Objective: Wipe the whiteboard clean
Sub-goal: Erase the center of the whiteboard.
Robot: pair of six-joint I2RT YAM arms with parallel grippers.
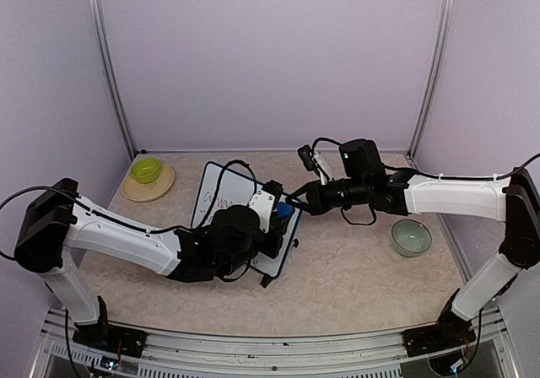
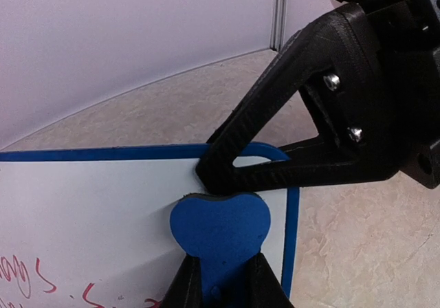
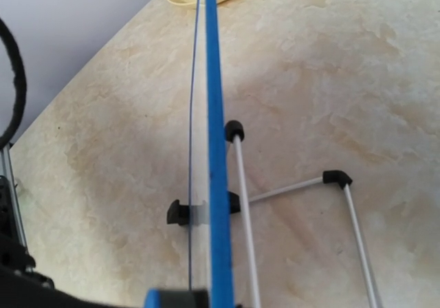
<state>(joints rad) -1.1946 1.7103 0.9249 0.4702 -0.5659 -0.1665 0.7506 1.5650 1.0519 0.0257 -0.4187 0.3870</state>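
Right pincer clamps the whiteboard at its corner. Left pincer grips a blue eraser, with the whiteboard just ahead.

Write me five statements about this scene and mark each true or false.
1. The left gripper holds a blue eraser against the whiteboard. True.
2. The right gripper hangs clear of the whiteboard. False: it is clamped on the corner of the whiteboard.
3. The whiteboard is wiped blank. False: red writing shows on it.
4. A green bowl sits on a yellow plate. True.
5. The pale bowl lies under the left arm. False: it lies on the right, under the right arm.
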